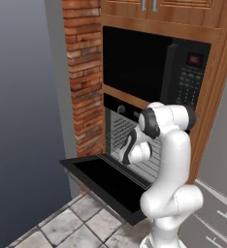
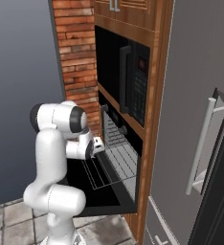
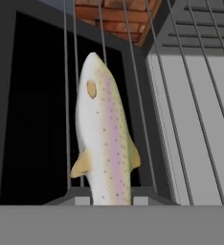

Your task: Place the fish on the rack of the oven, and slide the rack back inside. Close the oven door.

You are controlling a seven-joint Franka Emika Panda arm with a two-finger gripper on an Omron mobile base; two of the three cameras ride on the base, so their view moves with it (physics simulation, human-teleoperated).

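A pale, speckled fish (image 3: 104, 139) with a pink stripe and yellowish fins fills the middle of the hand view, pointing away from the hand. My gripper (image 2: 99, 143) is shut on the fish, and its fingertips show on either side of it. The hand hovers just above the silvery wire rack (image 2: 118, 162), which is pulled out of the black oven (image 1: 116, 109) over the dropped-open oven door (image 1: 105, 181). Through the rack's wires I see the dark door glass on the left and the ribbed silver oven wall on the right.
A black microwave (image 1: 154, 63) with a keypad sits in the wooden cabinet above the oven. A brick pillar (image 1: 84, 82) stands at the left of the oven. A grey fridge (image 2: 200, 119) with a long handle is at the right. Grey tiles (image 1: 72, 223) cover the floor.
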